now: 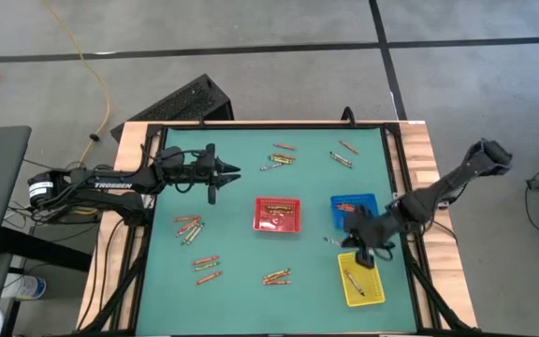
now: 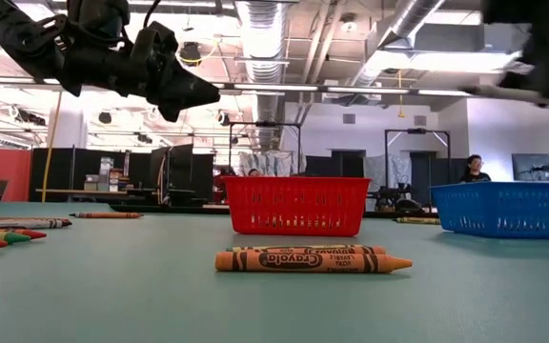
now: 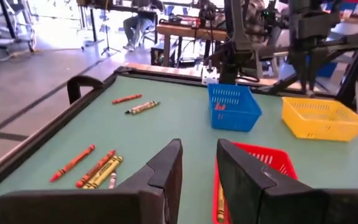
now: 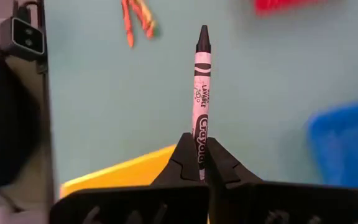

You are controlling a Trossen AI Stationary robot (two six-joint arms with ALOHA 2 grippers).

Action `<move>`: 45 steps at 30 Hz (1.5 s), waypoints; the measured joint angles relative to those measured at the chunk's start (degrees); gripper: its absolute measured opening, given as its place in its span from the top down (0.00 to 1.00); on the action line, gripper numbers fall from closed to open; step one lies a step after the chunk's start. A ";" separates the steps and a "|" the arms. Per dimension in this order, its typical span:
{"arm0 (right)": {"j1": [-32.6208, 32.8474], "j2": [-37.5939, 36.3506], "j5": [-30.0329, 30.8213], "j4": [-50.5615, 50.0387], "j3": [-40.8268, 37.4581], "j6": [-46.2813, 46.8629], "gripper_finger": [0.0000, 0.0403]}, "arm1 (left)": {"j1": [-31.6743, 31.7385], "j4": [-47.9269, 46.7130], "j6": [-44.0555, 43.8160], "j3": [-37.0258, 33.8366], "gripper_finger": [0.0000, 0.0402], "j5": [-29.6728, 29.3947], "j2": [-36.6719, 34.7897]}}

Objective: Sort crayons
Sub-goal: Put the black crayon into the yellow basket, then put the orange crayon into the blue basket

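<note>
My right tool (image 4: 199, 163) is clamped on 1 paper-wrapped grey crayon (image 4: 201, 93) with a dark tip, above the gap between the blue tray (image 1: 356, 208) and the yellow tray (image 1: 361, 278). My left tool (image 3: 197, 171) hangs partly parted and empty over the far left of the matte green surface (image 1: 241, 253). Loose crayons (image 1: 190, 227) lie in small clusters; the latticed red tray (image 1: 279, 214) holds several. Beyond is grey concrete floor.

1 overhead, 1 table-level, 2 wrist cameras; all see the red tray (image 1: 278, 215).
</note>
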 joint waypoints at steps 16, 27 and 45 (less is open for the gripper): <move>19.73 7.67 -1.87 -3.84 0.07 59.65 1.00 | 0.02 -2.64 6.44 0.00 0.78 0.87 0.00; 21.27 10.76 -2.37 -5.35 0.07 60.54 0.99 | 0.06 -2.47 5.68 0.00 0.78 0.35 0.00; 21.08 10.43 -1.15 -2.19 0.07 49.12 0.71 | 0.04 -2.12 0.05 0.00 0.78 0.31 0.00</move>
